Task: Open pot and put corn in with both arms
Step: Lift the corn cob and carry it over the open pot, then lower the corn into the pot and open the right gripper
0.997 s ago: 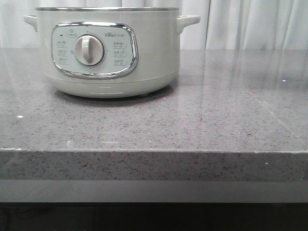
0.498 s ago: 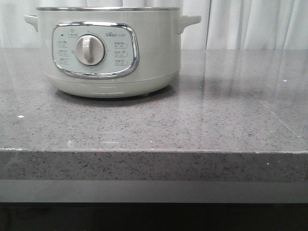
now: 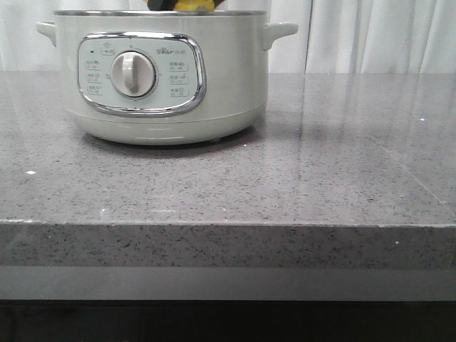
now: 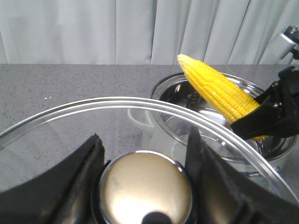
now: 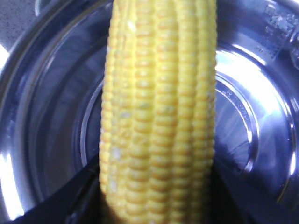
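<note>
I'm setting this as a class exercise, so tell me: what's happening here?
The left pincer holds the glass lid by its knob, off to the side of the pot. The right pincer grips the corn above the open pot. The steel inside looks bare; the corn is not yet released.

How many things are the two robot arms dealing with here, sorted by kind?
Pots: 1, the pale pot, open on the counter.
Glass lids: 1, the lid, held by its knob in the left gripper.
Corn cobs: 1, the corn, gripped by the right gripper over the pot's opening.
Total: 3
</note>
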